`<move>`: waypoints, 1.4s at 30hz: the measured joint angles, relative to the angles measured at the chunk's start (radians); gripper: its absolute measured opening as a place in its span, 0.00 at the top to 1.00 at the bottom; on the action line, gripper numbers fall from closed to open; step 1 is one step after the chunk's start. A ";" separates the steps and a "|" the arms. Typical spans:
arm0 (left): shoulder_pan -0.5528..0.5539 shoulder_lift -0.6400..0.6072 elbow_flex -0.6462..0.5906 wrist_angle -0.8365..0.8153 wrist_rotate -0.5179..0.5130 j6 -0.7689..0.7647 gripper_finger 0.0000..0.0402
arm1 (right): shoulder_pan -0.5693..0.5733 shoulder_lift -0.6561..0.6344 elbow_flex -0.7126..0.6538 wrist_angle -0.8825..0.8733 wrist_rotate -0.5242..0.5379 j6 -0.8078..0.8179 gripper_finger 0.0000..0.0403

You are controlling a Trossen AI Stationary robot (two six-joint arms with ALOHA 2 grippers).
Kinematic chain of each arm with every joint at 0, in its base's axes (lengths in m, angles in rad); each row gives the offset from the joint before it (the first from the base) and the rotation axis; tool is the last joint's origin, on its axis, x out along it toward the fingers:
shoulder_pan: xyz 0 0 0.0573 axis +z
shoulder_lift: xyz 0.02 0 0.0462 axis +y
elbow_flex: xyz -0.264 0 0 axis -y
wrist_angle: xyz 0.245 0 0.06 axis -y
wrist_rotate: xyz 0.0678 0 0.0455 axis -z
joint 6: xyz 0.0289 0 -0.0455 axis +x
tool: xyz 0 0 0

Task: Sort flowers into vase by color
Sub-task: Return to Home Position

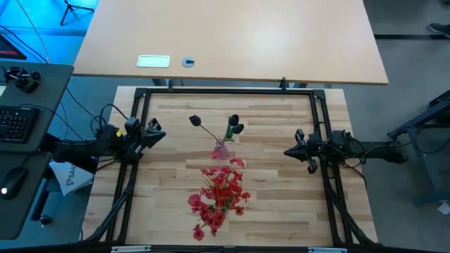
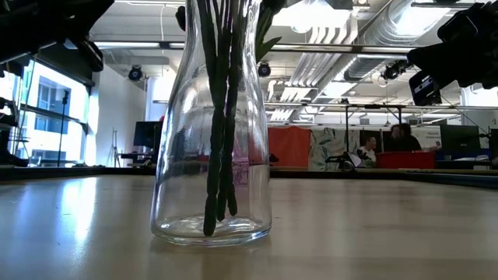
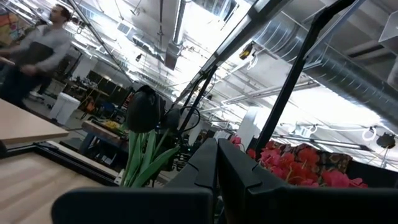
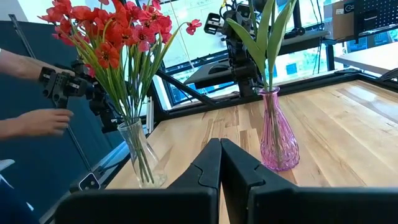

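Both arms sit out at the sides of the light wooden table (image 1: 274,204), well apart from the vases. Left gripper (image 1: 159,133) is at the table's L edge by the black metal frame (image 1: 225,91). Its pincer is closed w/ nothing in it; the wrist cam shows its two dark fingers (image 3: 239,174) pressed together. Right gripper (image 1: 290,150) is at the R edge, likewise closed & empty, its fingers (image 4: 208,165) meeting in a thin seam.

The red-blossomed flowers on thin green stems (image 1: 219,191) all stand in the clear glass bottle-shaped vase (image 2: 175,155), approx mid-table toward the front edge. The stems reach the vase bottom and the blossoms fan out wide over the top. Near it, farther back & not touching, stands the pink ribbed glass vase (image 4: 278,140), upright. It holds the dark tulip-like flowers (image 1: 195,120) plus long green leaves. Both vases are between the two grippers.

Past the table edge a person's hand (image 4: 40,121) shows next to a dark device. Another person in a grey top (image 3: 46,40) is in the room bg. On the pale desk (image 1: 281,42) behind the frame lie a white card (image 1: 153,61) & a small round object (image 1: 188,62).
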 joint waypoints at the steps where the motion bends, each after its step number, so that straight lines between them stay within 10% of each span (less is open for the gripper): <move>1: 0.000 0.000 0.000 0.000 0.000 0.001 1.00 | 0.000 0.000 0.000 0.000 0.000 0.000 1.00; 12: -0.016 0.000 -0.001 -0.248 -0.138 0.523 1.00 | 0.000 0.000 0.000 0.000 -0.001 0.000 1.00; 42: -0.083 0.010 -0.001 -0.387 -0.218 0.515 1.00 | 0.000 0.000 0.000 0.000 -0.001 0.000 1.00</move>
